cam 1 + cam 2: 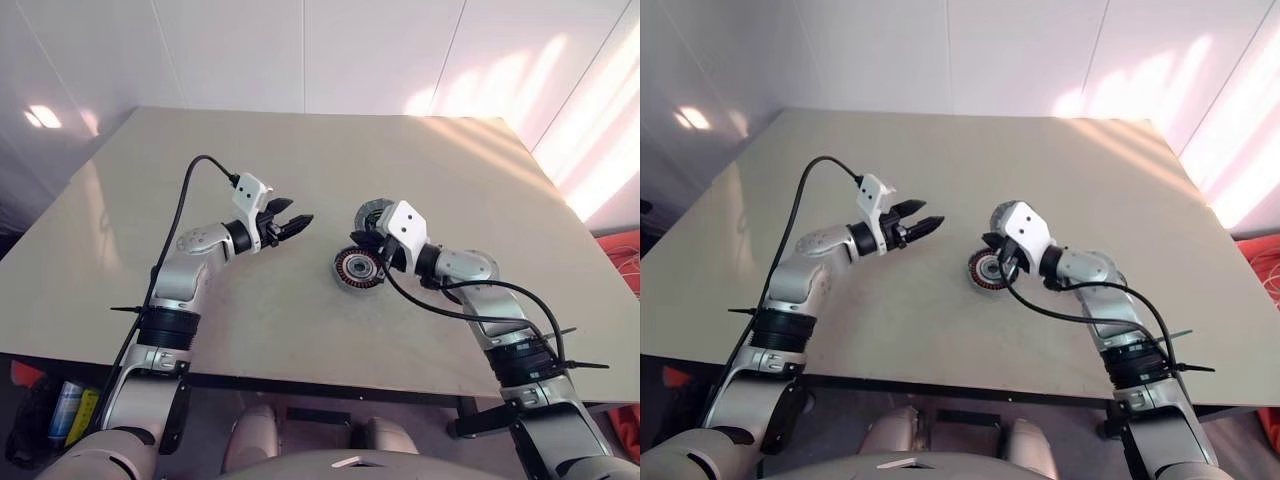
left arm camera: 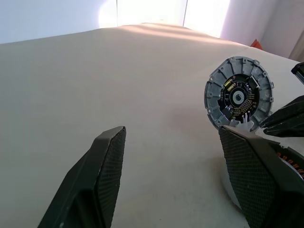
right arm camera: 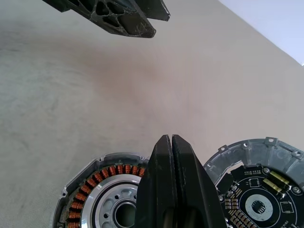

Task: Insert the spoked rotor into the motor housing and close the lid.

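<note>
The motor housing [image 1: 355, 269] lies flat on the table, its copper windings circling a silvery centre [image 3: 107, 202]. Just behind it the lid [image 1: 371, 211] stands tilted up, a grey ringed disc with a dark circuit-board face. My right gripper [image 3: 166, 138] is shut with nothing in it and hovers over the gap between housing and lid. My left gripper [image 1: 300, 211] is open and empty. It hangs above bare table to the left of the housing and points toward it. The spoked rotor sits in the housing, inside the ring of windings.
The beige table [image 1: 300, 150] stretches wide around the two parts. Its front edge [image 1: 300, 380] runs close to me. White walls stand behind and to the sides of it.
</note>
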